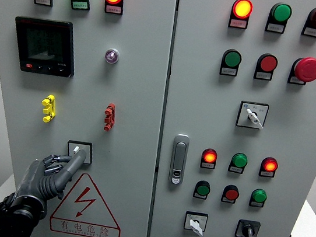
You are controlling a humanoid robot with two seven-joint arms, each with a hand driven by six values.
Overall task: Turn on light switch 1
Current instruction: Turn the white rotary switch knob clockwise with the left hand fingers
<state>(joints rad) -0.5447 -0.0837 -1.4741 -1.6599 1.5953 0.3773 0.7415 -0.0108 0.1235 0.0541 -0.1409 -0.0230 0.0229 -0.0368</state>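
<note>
The left hand (50, 171) comes up from the lower left of the panel, fingers mostly curled with one finger stretched out, its tip on the knob of the switch (79, 151); it grips nothing; the switch sits low on the left door, just above the warning triangle (87, 206) and below the yellow handle (48, 108) and red handle (109, 117). The risk as I judge it: one fingertip on a small knob can slide off when it pushes sideways, leaving the switch unturned or only half turned; a push too far up could brush the red handle; pressing inward rather than turning would do nothing. Further right, the door latch (179, 158) and the right door's buttons are well apart and not threatened; the right hand is out of view.
</note>
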